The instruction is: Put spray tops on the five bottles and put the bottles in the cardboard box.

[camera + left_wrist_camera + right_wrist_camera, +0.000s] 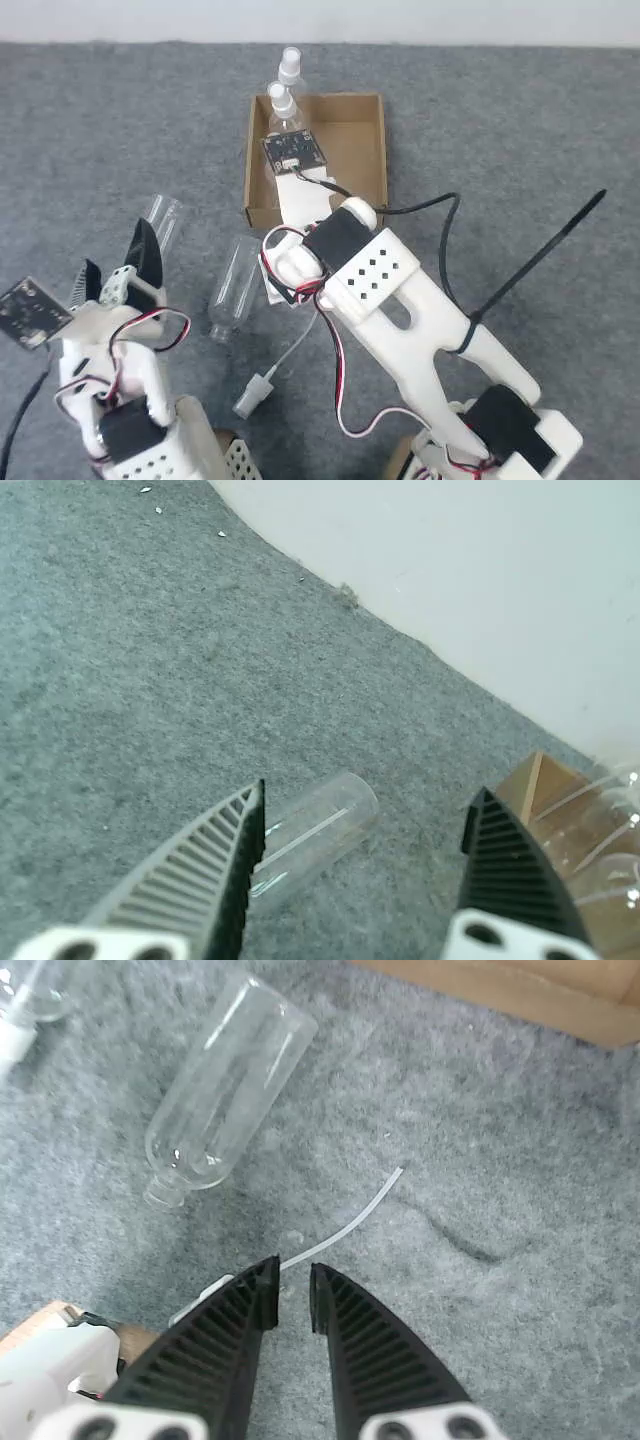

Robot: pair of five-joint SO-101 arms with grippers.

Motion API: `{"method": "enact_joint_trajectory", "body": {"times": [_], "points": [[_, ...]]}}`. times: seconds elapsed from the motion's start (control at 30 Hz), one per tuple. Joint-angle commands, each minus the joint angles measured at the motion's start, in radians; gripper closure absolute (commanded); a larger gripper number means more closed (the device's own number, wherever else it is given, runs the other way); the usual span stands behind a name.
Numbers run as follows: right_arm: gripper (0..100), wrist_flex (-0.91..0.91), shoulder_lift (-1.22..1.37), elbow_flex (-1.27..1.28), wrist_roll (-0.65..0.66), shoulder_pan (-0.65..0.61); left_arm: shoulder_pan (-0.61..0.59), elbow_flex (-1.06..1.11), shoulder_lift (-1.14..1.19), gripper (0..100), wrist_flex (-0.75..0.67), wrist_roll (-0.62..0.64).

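The cardboard box [380,150] lies at the far middle, with two clear bottles wearing spray tops [283,105] upright at its far-left corner. One bare bottle [235,285] [225,1090] lies on the carpet near the box. A second bare bottle [165,215] [310,835] lies just ahead of my left gripper [115,262] [372,800], which is open wide and empty. A loose spray top [255,392] lies with its thin tube [340,1230] stretched out. My right gripper [293,1265] hovers over that tube, its fingers almost together and holding nothing.
The right arm [370,270] stretches from the near right toward the box, covering the box's near edge. Its black cable loops to the right. The left arm's wooden base [50,1325] stands near the spray top. Bare grey carpet lies to the far left and right.
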Motion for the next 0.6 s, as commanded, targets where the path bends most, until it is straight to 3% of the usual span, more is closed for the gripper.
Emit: {"method": "enact_joint_trajectory", "body": {"times": [0.0, 0.3, 0.57], "points": [[99.1, -0.010, -0.021, 0.006, -0.014, 0.044, 0.000, -0.113, -0.006, 70, 0.060, -0.069], [99.1, 0.031, -0.019, 0.006, -0.015, 0.053, 0.000, -0.166, 0.034, 70, 0.161, -0.170], [99.2, -0.002, -0.010, 0.008, -0.087, 0.053, -0.124, -0.401, 0.499, 70, 0.158, -0.195]]}}
